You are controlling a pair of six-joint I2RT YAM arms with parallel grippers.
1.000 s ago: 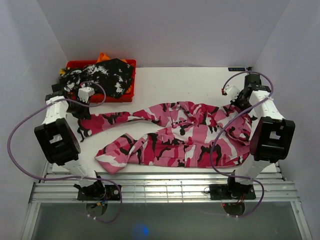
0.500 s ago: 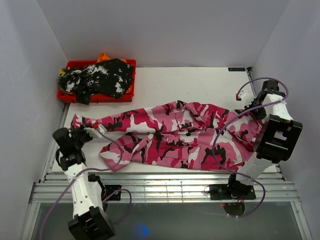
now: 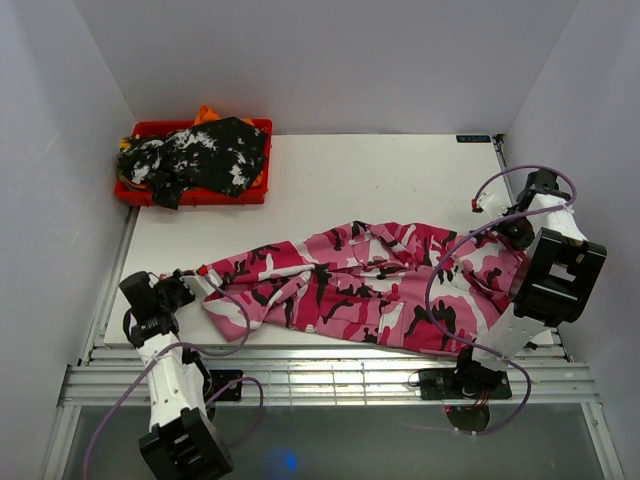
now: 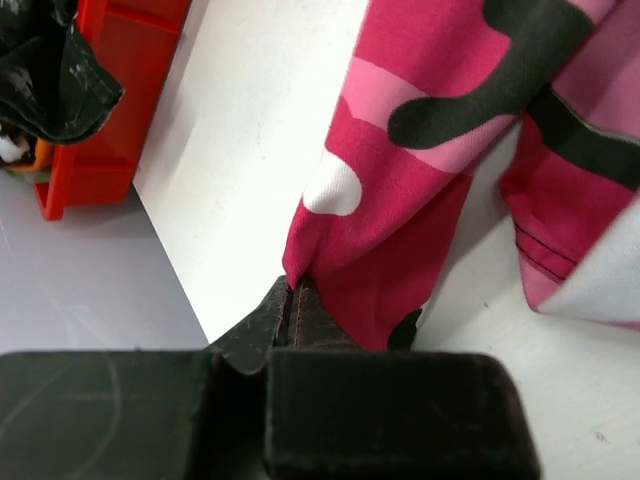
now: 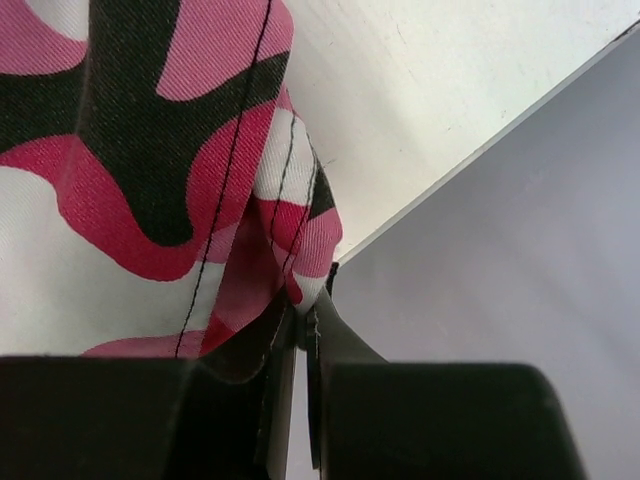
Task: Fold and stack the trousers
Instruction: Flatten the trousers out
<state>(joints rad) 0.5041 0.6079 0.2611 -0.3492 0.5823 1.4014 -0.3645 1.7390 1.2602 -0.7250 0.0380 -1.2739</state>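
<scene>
The pink trousers lie stretched across the table, lower centre of frame. The left gripper is clamped on a leg cuff, the right gripper on the waist end. Pull evenly to flatten the cloth.

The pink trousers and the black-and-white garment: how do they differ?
The pink trousers lie spread on the table; the black-and-white garment is bunched in the red bin. The left gripper and right gripper pinch the pink trousers; nothing holds the black-and-white garment. Both are mottled cloth.
</scene>
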